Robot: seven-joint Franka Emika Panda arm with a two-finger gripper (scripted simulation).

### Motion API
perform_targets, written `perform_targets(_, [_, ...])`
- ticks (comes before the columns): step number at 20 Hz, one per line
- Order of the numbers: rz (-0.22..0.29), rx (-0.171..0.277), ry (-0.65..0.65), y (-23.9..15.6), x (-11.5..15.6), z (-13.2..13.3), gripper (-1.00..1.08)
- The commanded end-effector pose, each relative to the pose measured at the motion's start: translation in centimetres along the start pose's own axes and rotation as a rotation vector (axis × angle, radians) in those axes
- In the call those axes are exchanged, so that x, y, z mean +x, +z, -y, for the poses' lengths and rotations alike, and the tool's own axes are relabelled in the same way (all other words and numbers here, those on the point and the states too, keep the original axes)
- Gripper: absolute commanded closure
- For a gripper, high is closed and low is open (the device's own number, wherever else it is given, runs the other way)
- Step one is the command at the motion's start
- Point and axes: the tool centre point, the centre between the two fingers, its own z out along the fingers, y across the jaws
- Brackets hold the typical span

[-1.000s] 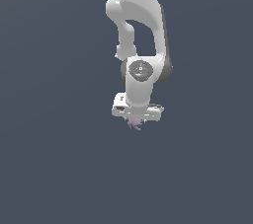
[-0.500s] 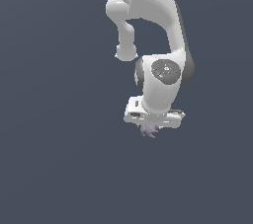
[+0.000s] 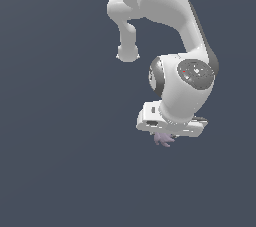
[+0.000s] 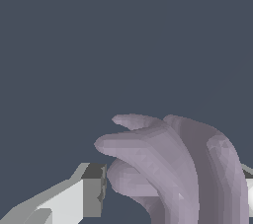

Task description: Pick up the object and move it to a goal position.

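The object (image 3: 164,139) is a tiny pale purple-pink thing with curved prongs, poking out just below the white hand of my arm in the exterior view. In the wrist view the object (image 4: 178,168) fills the space between my fingers, its prongs fanning outward. One white finger with a dark pad (image 4: 94,191) presses against its side; the other finger barely shows at the frame's edge. My gripper (image 3: 165,136) is shut on the object, held in the air.
Only a plain dark blue-grey background surrounds the arm (image 3: 165,31) in both views. No table edge, container or other item shows.
The arm has swung toward the exterior view's right and slightly lower, carrying the object with it. The grip has stayed the same.
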Motion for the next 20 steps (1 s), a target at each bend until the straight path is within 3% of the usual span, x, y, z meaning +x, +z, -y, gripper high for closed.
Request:
perform_targets(1, [0.000, 0.000, 0.000, -0.6, 0.7, 0.9, 1.08])
perform_targets(20, [0.000, 0.000, 0.000, -2.4, 3.1, 3.6, 1.08])
